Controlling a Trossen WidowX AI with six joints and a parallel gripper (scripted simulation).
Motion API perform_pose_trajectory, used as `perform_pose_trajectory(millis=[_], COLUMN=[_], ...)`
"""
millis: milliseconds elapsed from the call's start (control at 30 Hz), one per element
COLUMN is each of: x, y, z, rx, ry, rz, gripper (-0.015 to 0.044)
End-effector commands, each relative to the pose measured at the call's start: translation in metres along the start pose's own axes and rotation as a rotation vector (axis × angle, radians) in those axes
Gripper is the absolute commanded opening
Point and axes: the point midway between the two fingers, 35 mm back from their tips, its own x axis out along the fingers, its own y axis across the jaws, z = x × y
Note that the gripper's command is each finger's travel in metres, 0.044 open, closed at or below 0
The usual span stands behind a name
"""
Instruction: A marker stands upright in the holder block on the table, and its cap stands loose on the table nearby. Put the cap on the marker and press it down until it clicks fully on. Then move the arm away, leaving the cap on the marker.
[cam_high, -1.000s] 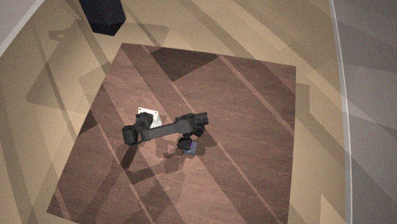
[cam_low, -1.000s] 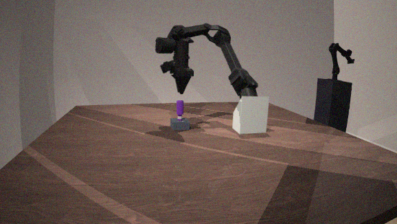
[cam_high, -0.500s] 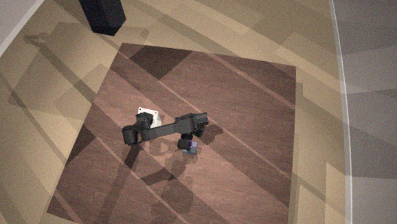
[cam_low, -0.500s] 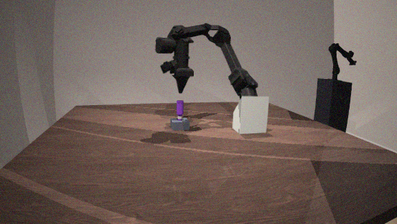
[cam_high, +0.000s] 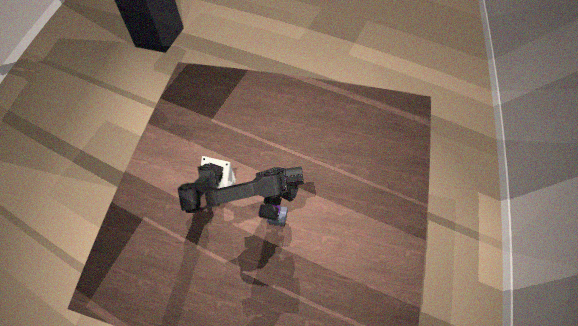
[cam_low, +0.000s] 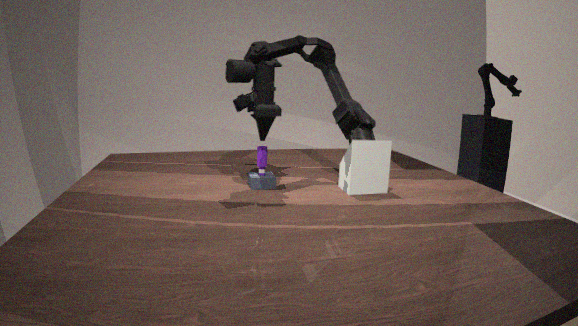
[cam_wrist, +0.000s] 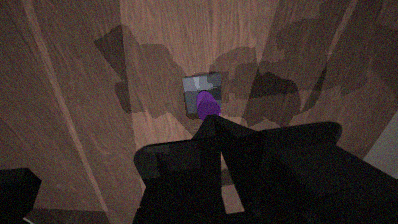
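Observation:
The purple cap (cam_low: 262, 157) (cam_wrist: 207, 105) stands upright on the marker in the dark blue-grey holder block (cam_low: 262, 182) (cam_wrist: 192, 101) (cam_high: 278, 217). A short pale band of the marker (cam_low: 261, 171) shows between cap and block. Whether the cap is clicked fully on cannot be told. My gripper (cam_low: 262, 139) (cam_wrist: 211, 118) is shut and empty, pointing straight down. Its tips are just above the cap's top, with a small gap in the exterior view. In the wrist view the tips slightly overlap the cap's near end.
A white block (cam_low: 371, 167) stands on the table (cam_low: 200, 270) beside my arm's base, right of the holder in the exterior view. Beyond the table, a black pedestal (cam_low: 484, 150) (cam_high: 152, 25) carries another small arm (cam_low: 489, 90). Broad shadows lie across the table.

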Motion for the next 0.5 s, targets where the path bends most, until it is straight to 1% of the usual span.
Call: perform_pose_trajectory(millis=[0,467], x=[0.006,0.026], y=[-0.001,-0.001], z=[0.0,0.0], rx=[-0.005,-0.004], ry=[-0.002,-0.002], rz=[-0.006,-0.007], gripper=[0.0,0.0])
